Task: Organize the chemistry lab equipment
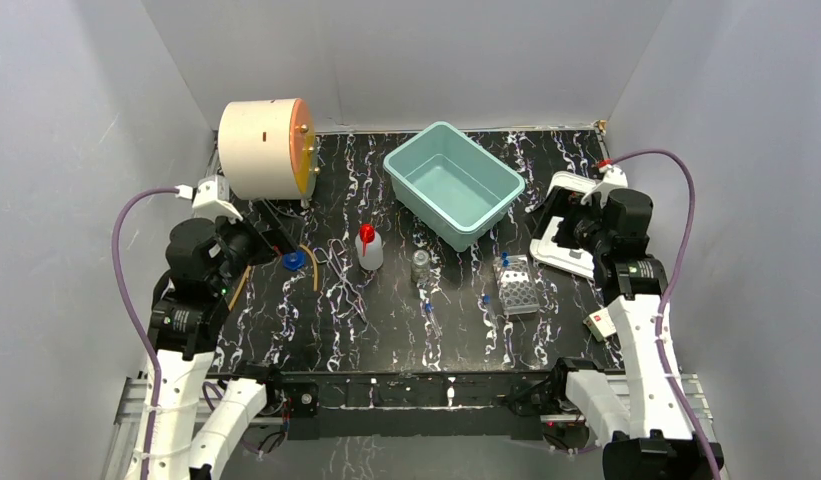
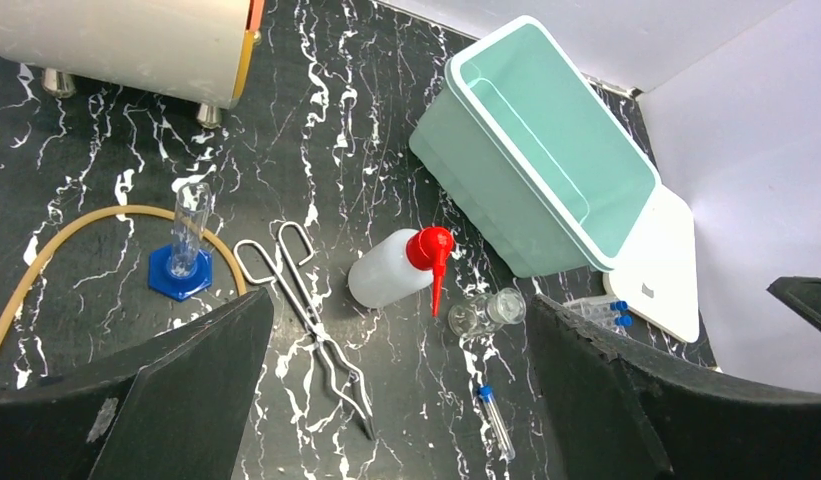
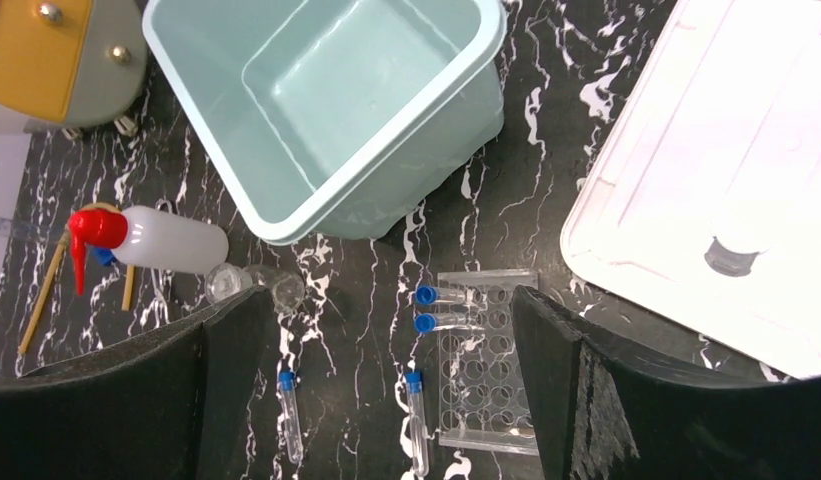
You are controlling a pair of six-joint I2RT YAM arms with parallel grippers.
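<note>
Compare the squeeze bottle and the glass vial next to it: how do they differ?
The squeeze bottle is opaque white; the glass vial is clear. The squeeze bottle has a red nozzle; the glass vial shows no coloured cap. The squeeze bottle is larger than the glass vial. Both stand on the table, not touching.

The white squeeze bottle with red nozzle (image 1: 369, 250) stands mid-table, with the clear glass vial (image 1: 421, 265) upright just right of it. Farther right lies the clear tube rack (image 1: 517, 288), with two blue-capped tubes (image 3: 441, 295) at its far end. Two loose tubes (image 3: 291, 420) lie flat left of it. At the left, a blue-based cylinder (image 2: 183, 255) stands within the curve of the yellowish tubing (image 2: 136, 209).
</note>
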